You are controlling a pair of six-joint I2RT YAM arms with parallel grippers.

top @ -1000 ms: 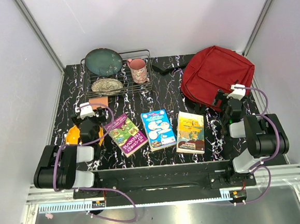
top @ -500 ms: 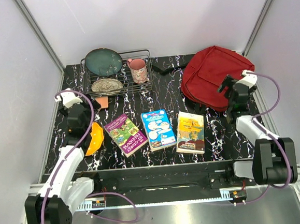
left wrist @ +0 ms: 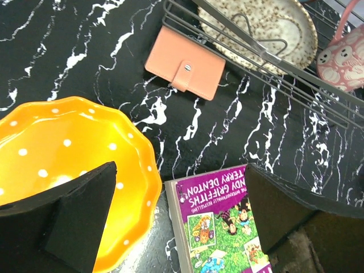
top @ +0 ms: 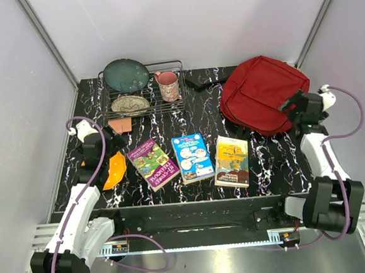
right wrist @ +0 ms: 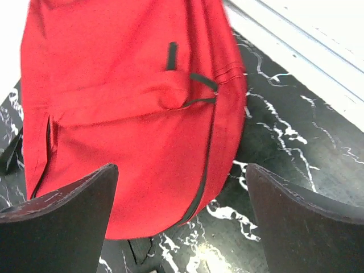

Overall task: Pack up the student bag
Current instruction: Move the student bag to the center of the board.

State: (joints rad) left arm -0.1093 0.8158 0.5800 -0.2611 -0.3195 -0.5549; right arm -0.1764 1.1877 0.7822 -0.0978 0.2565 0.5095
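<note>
Facing red bag [top: 261, 92] at upper right, right gripper [right wrist: 181, 170] w/ jaws wide, bag ahead btwn them; left gripper [left wrist: 181, 170] also wide.

**Non-task objects, placed from the left gripper [left wrist: 181, 170].** Orange dotted bowl [left wrist: 62, 153] partly behind one finger. Purple book [left wrist: 219, 227] between the fingers. Ahead: salmon wallet [left wrist: 185, 62], then wire rack [top: 161, 105] holding speckled plate [left wrist: 267, 28], teal plate [top: 126, 75] and pink mug [left wrist: 347, 57]. Beyond the purple book: blue book [top: 192, 157] and yellow book [top: 232, 161], flat on the marbled table [top: 267, 161].
</note>
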